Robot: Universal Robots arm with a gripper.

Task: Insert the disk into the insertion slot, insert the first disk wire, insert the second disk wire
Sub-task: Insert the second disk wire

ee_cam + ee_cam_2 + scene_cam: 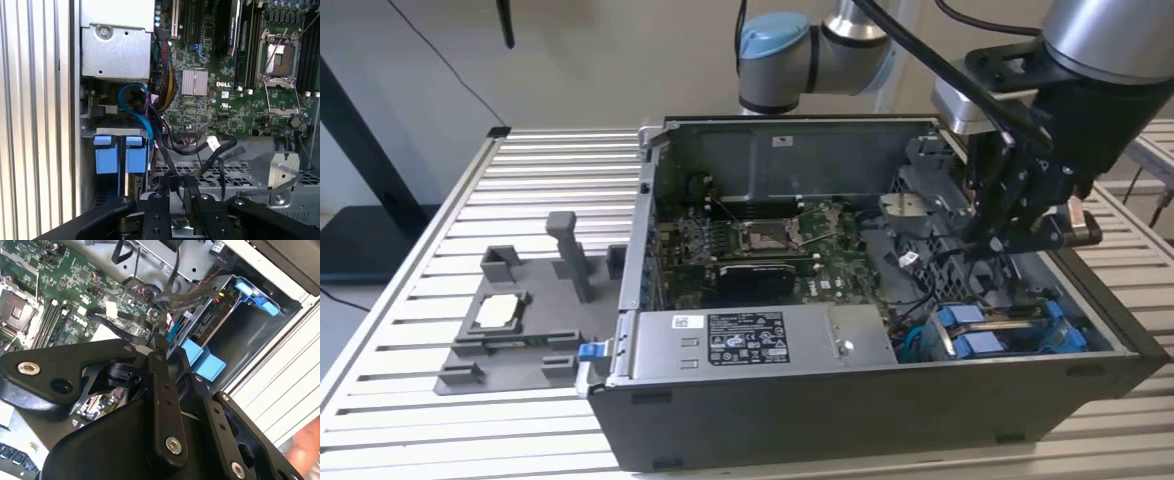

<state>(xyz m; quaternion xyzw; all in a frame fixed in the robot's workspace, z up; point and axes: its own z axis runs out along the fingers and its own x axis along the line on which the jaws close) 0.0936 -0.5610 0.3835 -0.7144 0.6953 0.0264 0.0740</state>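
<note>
Gripper [983, 245] reaches down inside the computer case [854, 420], over the side away from the holder plate [507, 350]. In both wrist views the fingers [162, 385] stand nearly together, with a black disk wire [167, 305] between their tips, not yet gripped, just beside the drive bay. The disk [970, 345], blue bracket tabs upward, sits seated in the insertion slot [89, 131] at the case's corner, next to the power-supply box [747, 340]. Motherboard [210, 95] lies bare alongside.
</note>
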